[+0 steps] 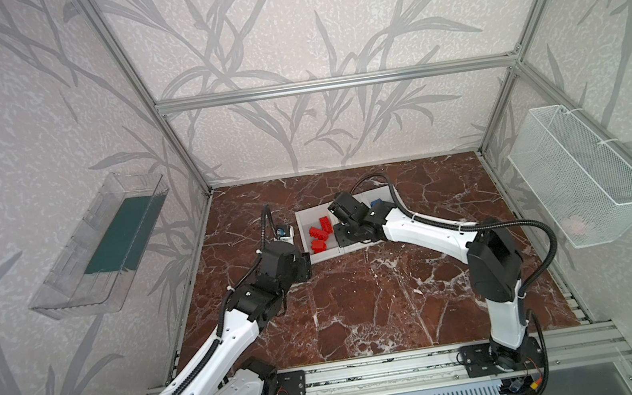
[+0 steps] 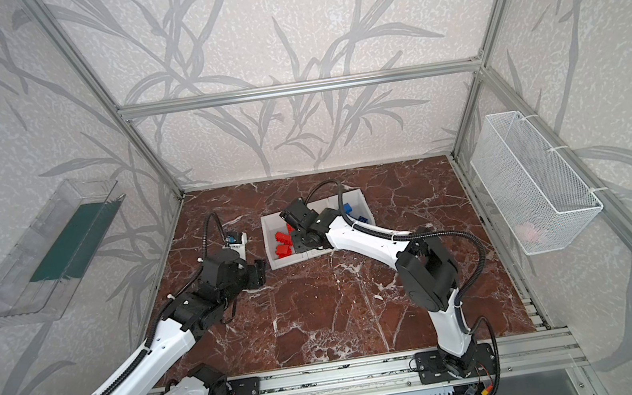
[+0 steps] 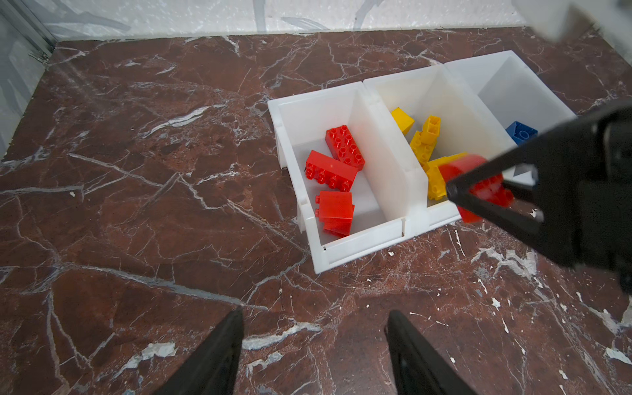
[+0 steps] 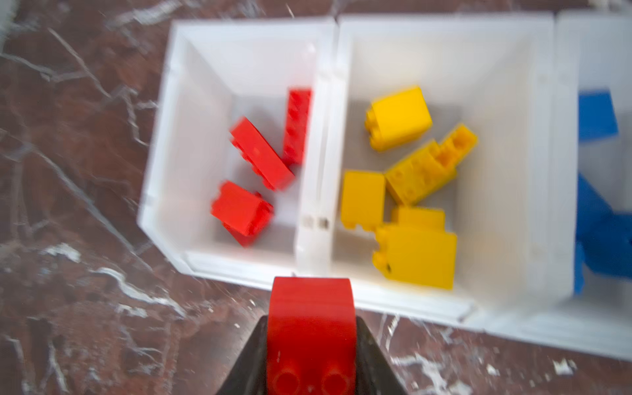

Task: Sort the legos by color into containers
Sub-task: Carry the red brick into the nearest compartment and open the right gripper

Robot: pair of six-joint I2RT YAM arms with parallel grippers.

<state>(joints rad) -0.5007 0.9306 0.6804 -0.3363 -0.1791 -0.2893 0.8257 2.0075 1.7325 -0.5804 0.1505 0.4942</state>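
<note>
I'm at the delivery step. My right hand (image 4: 311, 321) is clamped on a red brick (image 3: 461, 167), held above the low front lip of the containers (image 1: 326, 253), about where the red bin (image 3: 359, 246) joins the yellow bin (image 3: 427, 85). My left hand (image 3: 314, 313) is empty with its fingers apart, hovering over bare desk (image 3: 136, 205) with the red bin ahead of it.

As I judge it, the next move is a short carry forward and sideways, away from the yellow bin, until the brick hangs fully past the red bin's lip and clear of the dividing wall. Only then should I part the fingers. Released from here, it could catch the lip or tip in among the yellow bricks (image 4: 410, 171).

In both top views the right arm (image 2: 357, 234) covers the middle bin. They show only the sorted red bricks (image 1: 319, 233) and some blue bricks (image 2: 347, 207). The left wrist view shows all three bins, the blue bin (image 3: 506, 85) included, and the clamped hand from the side. The right wrist view is blurred, but it alone shows how the brick lines up with the divider.
</note>
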